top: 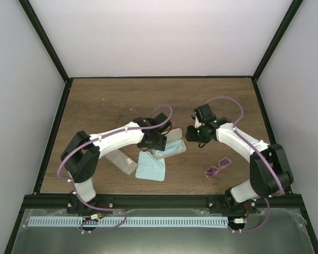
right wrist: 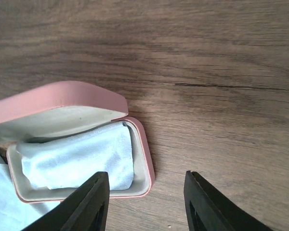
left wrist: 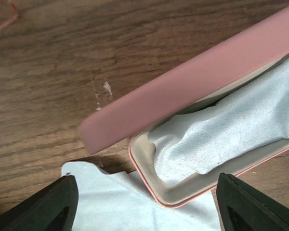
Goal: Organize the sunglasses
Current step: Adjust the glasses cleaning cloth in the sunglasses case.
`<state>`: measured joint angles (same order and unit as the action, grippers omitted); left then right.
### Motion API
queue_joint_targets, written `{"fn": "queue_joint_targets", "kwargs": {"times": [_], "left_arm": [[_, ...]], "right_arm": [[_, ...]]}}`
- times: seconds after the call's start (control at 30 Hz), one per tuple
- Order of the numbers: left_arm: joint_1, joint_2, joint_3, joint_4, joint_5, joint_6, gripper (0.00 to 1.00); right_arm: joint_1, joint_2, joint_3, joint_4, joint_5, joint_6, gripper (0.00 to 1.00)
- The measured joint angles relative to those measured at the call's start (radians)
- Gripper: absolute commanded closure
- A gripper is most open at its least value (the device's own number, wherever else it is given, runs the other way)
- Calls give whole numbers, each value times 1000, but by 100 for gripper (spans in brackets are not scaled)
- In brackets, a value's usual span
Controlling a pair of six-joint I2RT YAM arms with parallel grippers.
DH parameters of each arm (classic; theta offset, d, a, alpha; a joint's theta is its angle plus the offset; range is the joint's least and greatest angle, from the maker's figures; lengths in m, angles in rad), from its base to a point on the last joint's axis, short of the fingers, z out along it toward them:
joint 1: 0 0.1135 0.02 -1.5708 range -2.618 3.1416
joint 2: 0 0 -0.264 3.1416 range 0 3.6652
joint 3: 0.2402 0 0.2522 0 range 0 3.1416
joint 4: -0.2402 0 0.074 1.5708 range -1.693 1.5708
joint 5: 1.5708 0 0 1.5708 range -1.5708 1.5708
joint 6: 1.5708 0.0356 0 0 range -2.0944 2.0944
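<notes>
The purple-pink sunglasses (top: 218, 167) lie on the table at the right, in front of my right arm and apart from both grippers. A thin orange frame edge (left wrist: 2, 21) shows at the far corner of the left wrist view, likely the orange pair (top: 133, 111). The pink case (top: 172, 150) lies open mid-table with a light blue cloth (left wrist: 231, 130) inside. My left gripper (left wrist: 147, 209) hangs open over the case's near end. My right gripper (right wrist: 147, 202) is open at the case's (right wrist: 62, 96) other end, nothing between its fingers.
A second light blue cloth (top: 151, 169) lies flat under and in front of the pink case. A grey translucent case (top: 122, 161) sits to its left beside my left arm. Black frame rails border the wooden table (top: 95, 100).
</notes>
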<state>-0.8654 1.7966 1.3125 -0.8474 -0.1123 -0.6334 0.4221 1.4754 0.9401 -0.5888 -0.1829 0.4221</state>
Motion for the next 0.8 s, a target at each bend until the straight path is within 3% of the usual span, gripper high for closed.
{"fn": "queue_joint_targets", "kwargs": {"times": [0.13,0.27,0.53,0.8], "left_arm": [[-2,-39,-5,-6,-41,-3,20],[-26,-61,50,-30,-63,26,18],[-195,130,387,-24,-50,167,0],[-266,374,539,27,101,286,0]], "right_arm": [[-27,-52,-1,-17,21,39,45],[-157,-146,-3,-26,20,97,22],[-530,-324,7,-75,5,234,19],[-551,-356,154,-161,71,282,14]]}}
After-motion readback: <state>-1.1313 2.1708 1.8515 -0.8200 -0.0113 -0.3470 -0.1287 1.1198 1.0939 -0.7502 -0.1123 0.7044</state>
